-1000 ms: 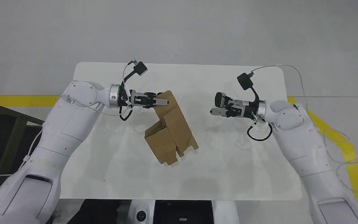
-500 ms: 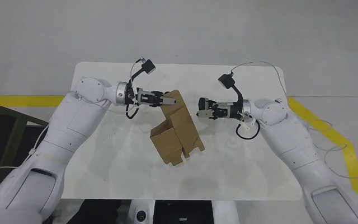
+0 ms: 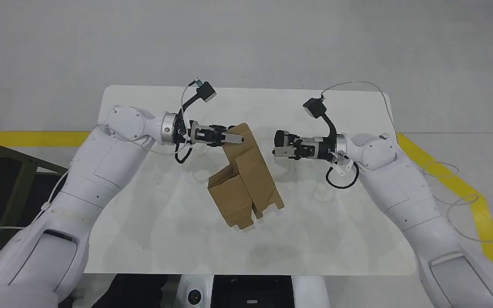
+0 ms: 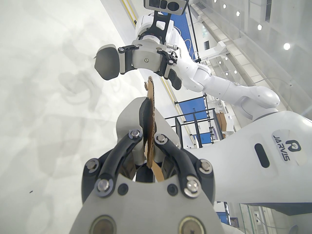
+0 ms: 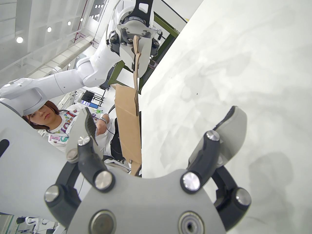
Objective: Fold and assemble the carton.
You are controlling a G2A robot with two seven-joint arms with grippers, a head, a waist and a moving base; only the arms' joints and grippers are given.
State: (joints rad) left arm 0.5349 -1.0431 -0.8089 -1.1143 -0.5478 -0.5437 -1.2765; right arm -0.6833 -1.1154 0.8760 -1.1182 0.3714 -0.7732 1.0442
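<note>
While your left gripper [image 3: 233, 139] pinches the carton [image 3: 245, 181] by a flap, your right gripper [image 3: 279, 146] hangs nearby, jaws spread wide.

A white table [image 3: 339, 231] with rounded corners lies under the left pincer [image 3: 237, 140] and the right pincer [image 3: 279, 148]. Pale grey floor [image 3: 231, 38] spreads around it, crossed by a yellow stripe [image 3: 35, 138] outward of each pincer — well apart from both. A dark green frame [image 3: 15, 177] stands far behind the left pincer, off the table. Beyond the right pincer, round ceiling lights [image 4: 287, 46] glow above blue panels [image 4: 192, 104].
</note>
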